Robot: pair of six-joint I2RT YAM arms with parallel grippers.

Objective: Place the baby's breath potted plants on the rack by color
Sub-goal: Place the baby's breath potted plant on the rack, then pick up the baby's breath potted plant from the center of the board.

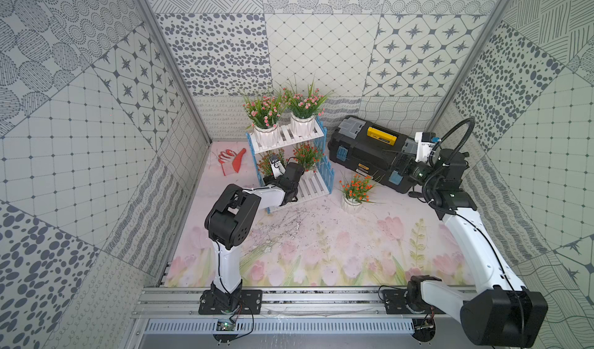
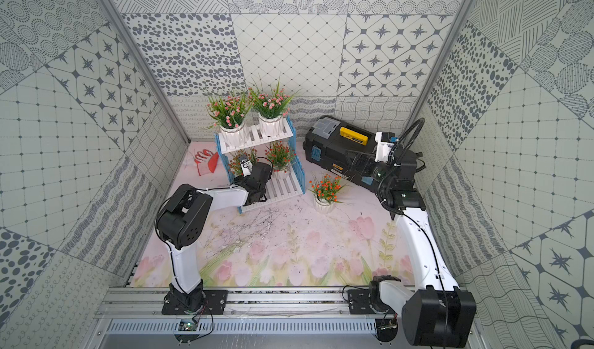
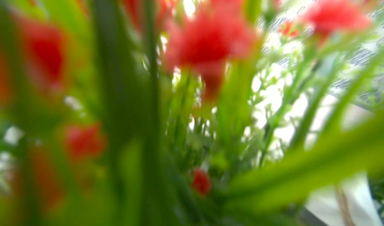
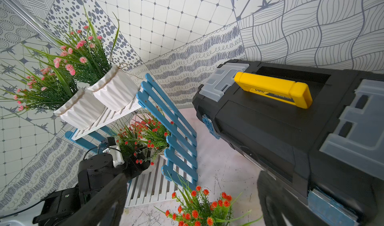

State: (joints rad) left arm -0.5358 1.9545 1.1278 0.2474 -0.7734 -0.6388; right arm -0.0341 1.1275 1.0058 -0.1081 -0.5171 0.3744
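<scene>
Well, two pink plants (image 1: 265, 113) sit on the rack's (image 1: 289, 135) top shelf, two orange plants (image 1: 307, 156) below — left claw (image 4: 138, 165) buried among one's leaves, grip impossible to tell. The fifth plant (image 1: 355, 186) stands on the desk (image 1: 321, 251) beside the rack — right claw (image 4: 193, 176) gapes empty.

Three walls (image 1: 321, 42) close the cell: back, left, right. All are papered in a grey-on-white patchwork of dots, stars, diamond grid, hatching and wavy lines. Aluminium posts (image 1: 169, 61) run up both back corners. The surface (image 1: 321, 254) has a mat with pale pink tulips and green leaves, scuffed dark near the middle. A metal rail (image 1: 321, 304) lines the front edge, with a slotted duct (image 1: 289, 326) alongside. Light is bright and even, shadows soft.
</scene>
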